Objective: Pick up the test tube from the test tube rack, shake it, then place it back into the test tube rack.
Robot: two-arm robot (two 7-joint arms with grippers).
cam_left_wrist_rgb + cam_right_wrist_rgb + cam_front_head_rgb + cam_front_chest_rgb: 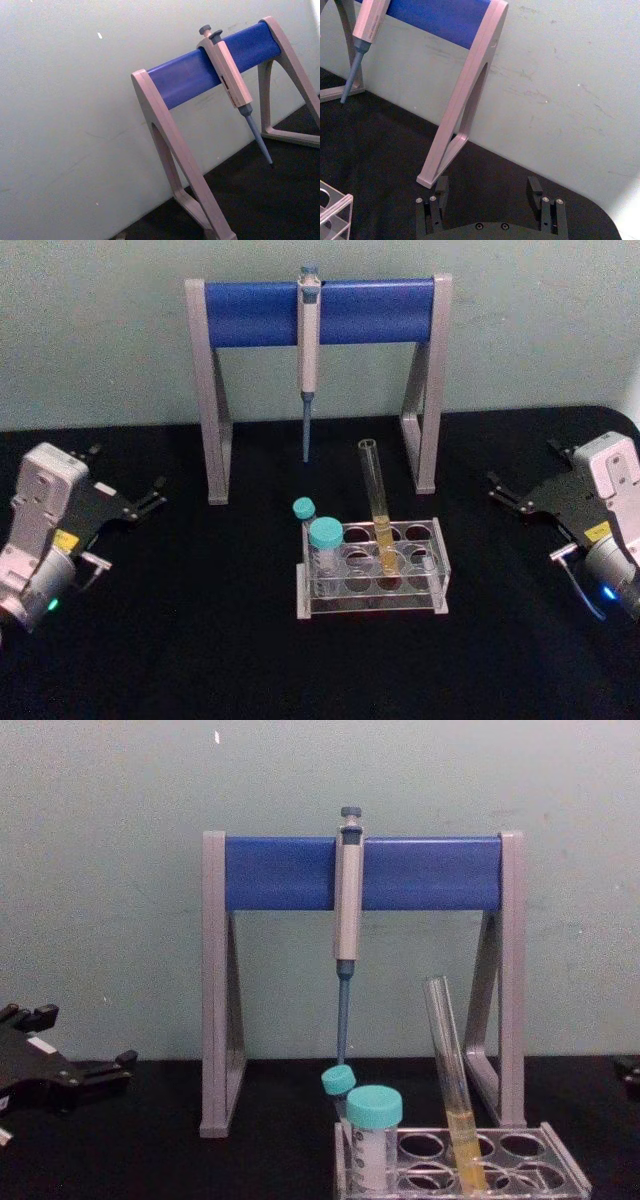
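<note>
In the head view, the test tube [378, 502] leaned in the test tube rack [372, 592] at the middle of the black surface [200, 640]. The left end effector [128, 475] and the right end effector [522, 468] sat well apart on either side, both spread and empty. The left wrist view faced the pipette stand [172, 145]. In the right wrist view the fingers stood parted. In the chest view, yellow liquid filled the tube's lower part. The pick-up seemed not yet begun. The next move likely called for one arm to reach the bare upper glass.
</note>
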